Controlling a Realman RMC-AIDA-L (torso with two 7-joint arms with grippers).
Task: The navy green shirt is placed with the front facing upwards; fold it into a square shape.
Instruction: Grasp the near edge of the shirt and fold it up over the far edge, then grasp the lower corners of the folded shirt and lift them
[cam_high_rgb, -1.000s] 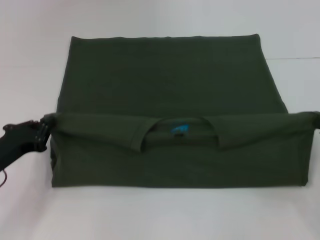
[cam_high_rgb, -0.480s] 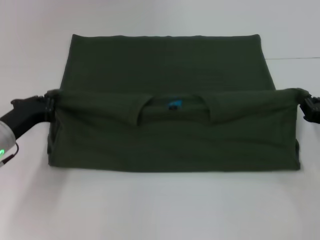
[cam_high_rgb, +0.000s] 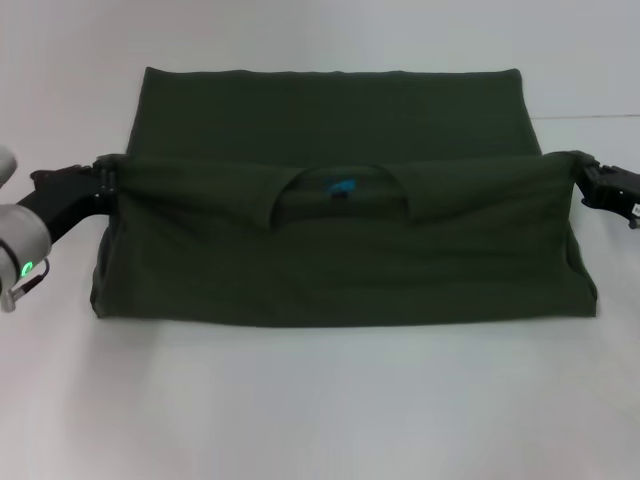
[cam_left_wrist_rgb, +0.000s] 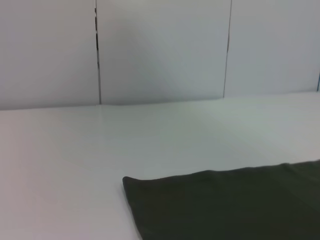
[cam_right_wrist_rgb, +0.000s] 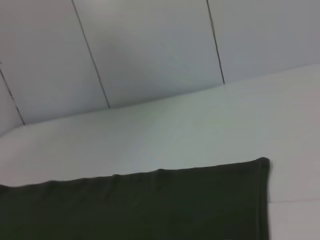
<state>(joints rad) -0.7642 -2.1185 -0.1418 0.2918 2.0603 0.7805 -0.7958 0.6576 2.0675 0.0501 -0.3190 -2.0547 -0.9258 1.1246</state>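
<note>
The navy green shirt (cam_high_rgb: 340, 120) lies on the white table, its collar end lifted and carried over the rest toward the far hem. A small blue label (cam_high_rgb: 343, 186) shows inside the round collar. My left gripper (cam_high_rgb: 106, 180) is shut on the shirt's left shoulder corner. At the right shoulder corner my right gripper (cam_high_rgb: 580, 178) is likewise shut on the cloth. Between them the raised edge stretches level above the table. Each wrist view shows only a flat piece of the shirt (cam_left_wrist_rgb: 235, 205) (cam_right_wrist_rgb: 135, 205), with no fingers in sight.
The white table (cam_high_rgb: 320, 410) surrounds the shirt on every side. A pale panelled wall (cam_left_wrist_rgb: 160, 50) rises behind the table's far edge.
Both grippers have carried the collar edge farther toward the far hem. The near fold line has slid away from me too, and less of the flat far part shows.
</note>
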